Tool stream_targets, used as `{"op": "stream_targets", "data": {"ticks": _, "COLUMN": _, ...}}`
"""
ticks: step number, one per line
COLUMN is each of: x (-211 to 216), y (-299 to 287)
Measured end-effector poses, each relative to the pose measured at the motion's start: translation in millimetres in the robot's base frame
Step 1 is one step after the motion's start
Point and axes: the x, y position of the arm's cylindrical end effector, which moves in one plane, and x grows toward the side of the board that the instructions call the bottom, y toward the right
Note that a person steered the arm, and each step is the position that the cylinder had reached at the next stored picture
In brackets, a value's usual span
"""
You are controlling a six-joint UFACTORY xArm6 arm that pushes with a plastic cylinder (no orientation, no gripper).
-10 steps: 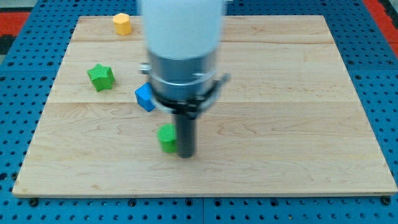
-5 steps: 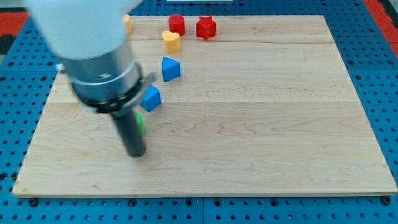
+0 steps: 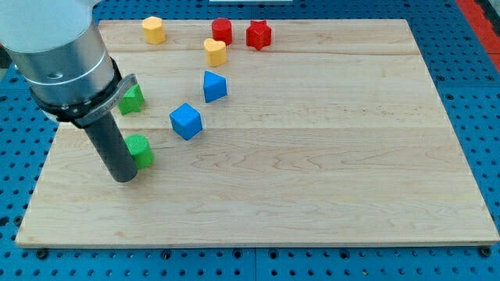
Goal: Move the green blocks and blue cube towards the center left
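My tip [image 3: 125, 177] rests on the board at the view's lower left. A green cylinder block [image 3: 141, 150] sits right against the rod's right side, touching it. A green star block [image 3: 130, 99] is above it, partly hidden behind the arm's body. The blue cube [image 3: 186, 121] lies to the right of the green cylinder, apart from my tip.
A second blue block, wedge-like [image 3: 214, 86], lies above right of the cube. A yellow block [image 3: 215, 51], a red cylinder [image 3: 223, 30] and a red star-like block [image 3: 258, 34] sit near the view's top. Another yellow block [image 3: 154, 30] is at top left.
The arm has swept to the view's left, and the green cylinder has moved left with it. The blue cube stays about where it was.
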Motion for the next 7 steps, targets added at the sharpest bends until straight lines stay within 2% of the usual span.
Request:
{"op": "stream_targets", "data": {"ticks": 2, "x": -24.6, "y": 25.1}}
{"op": "stream_targets", "data": {"ticks": 5, "x": -73.5, "y": 23.0}}
{"op": "stream_targets", "data": {"ticks": 6, "x": -45.2, "y": -4.5}}
{"op": "stream_targets", "data": {"ticks": 7, "x": -11.5, "y": 30.3}}
